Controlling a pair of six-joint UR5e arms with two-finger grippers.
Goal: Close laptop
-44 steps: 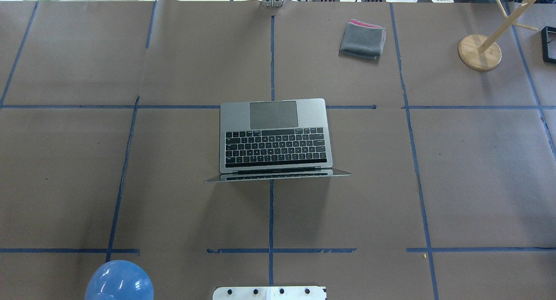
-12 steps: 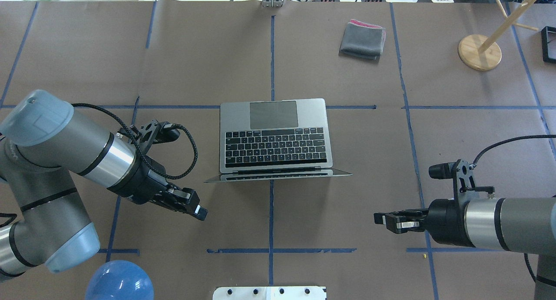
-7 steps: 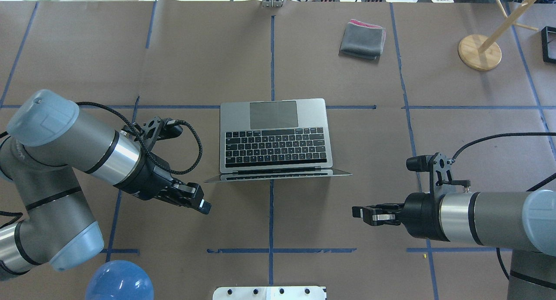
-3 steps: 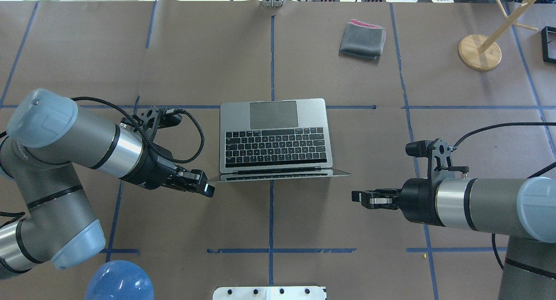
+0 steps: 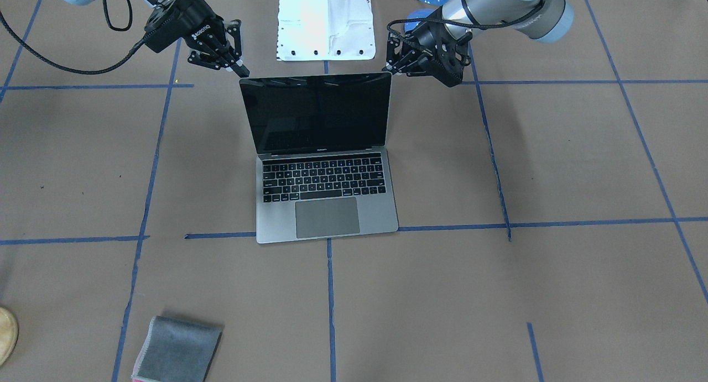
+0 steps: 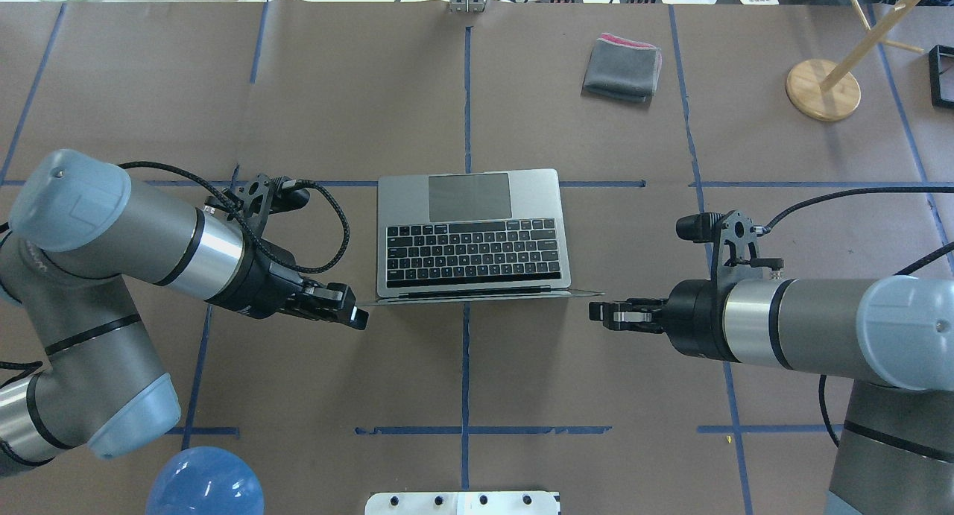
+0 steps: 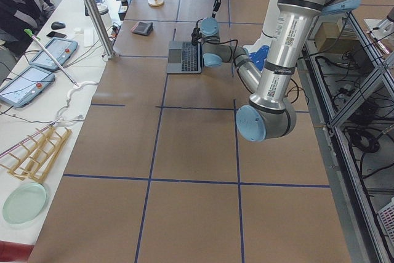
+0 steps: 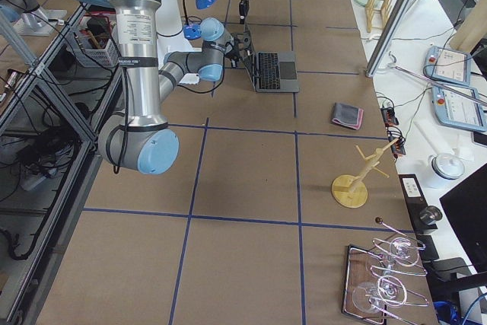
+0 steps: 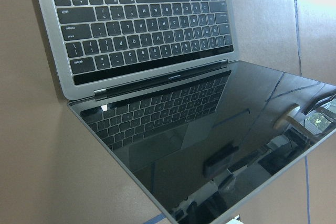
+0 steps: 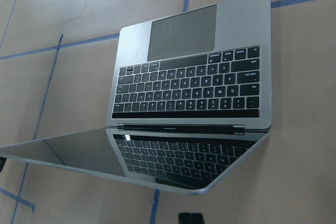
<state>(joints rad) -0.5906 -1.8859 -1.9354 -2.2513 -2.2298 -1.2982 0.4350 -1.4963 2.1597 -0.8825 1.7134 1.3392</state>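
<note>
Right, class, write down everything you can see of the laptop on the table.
The laptop is thin, grey and metal-looking, with black keys, a large trackpad and a dark glossy screen. It stands open, lid tilted back, base flat on the brown-papered table, trackpad edge away from the robot. The left gripper and right gripper sit at the lid's top corners; contact cannot be judged.
</note>
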